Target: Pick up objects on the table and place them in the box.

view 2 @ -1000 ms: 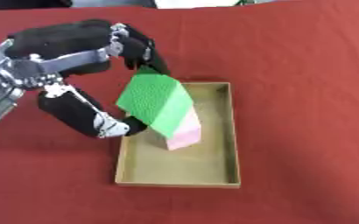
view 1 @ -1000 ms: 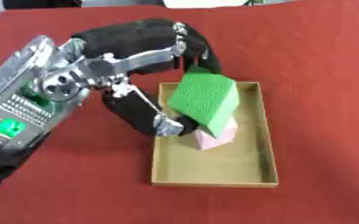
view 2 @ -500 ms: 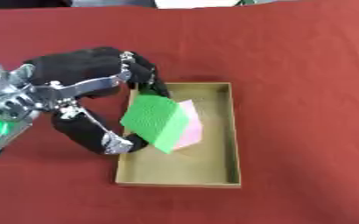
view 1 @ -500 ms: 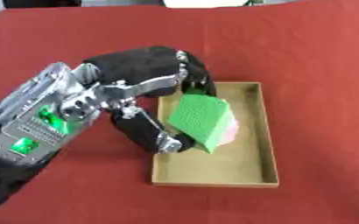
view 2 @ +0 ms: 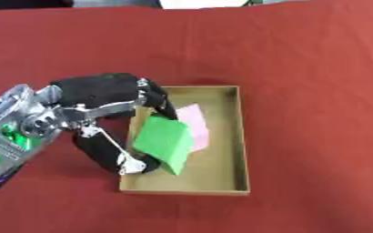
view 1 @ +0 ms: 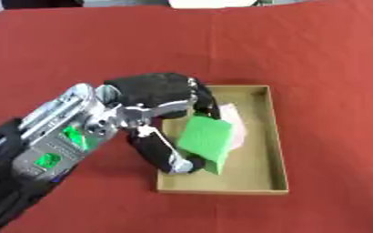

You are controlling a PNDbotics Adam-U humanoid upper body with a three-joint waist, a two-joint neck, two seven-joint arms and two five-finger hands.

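The left hand (view 1: 154,98) held a green block (view 1: 206,140) over the box (view 1: 276,150), in front of a pink block (view 1: 236,123); the right side was free.

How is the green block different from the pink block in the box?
The green block is pinched by the robot's left hand, tilted on an edge; the pink block is touched by no fingers. The green block shows almost whole and looks larger; the pink block is mostly hidden behind it, so its true size is unclear. Only the pink block sits within the walls of the tan box; the green one is held above it.
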